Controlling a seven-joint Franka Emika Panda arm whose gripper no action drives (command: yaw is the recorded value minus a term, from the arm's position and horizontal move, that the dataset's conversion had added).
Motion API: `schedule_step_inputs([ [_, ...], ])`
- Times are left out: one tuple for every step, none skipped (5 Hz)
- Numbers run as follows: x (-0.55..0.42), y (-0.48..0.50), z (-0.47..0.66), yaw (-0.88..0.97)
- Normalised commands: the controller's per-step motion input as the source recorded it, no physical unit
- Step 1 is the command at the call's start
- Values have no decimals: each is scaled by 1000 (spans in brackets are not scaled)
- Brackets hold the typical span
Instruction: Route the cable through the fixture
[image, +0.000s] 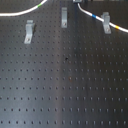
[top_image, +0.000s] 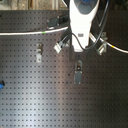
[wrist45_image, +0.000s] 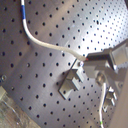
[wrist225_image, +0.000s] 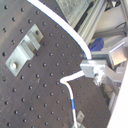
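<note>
The cable is a thin white cord with blue, yellow and green bands, running along the far side of the black perforated board. Three metal fixtures stand there: left, middle and right. The cable runs through the right one. In both wrist views my gripper is shut on the cable, just above the board. One fixture sits close by, with no cable in it. In the second exterior view the arm hides the fingers; a fixture stands just in front.
Another fixture stands toward the second exterior view's left, where the cable trails off the board edge. A small blue object shows at that left edge. The perforated board stretches bare toward the first exterior view's bottom.
</note>
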Motion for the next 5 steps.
schedule_step_inputs([
  [-263,167,268,0],
  [-129,184,233,0],
  [-157,122,254,0],
  [-263,110,327,-146],
  [-343,113,354,-211],
])
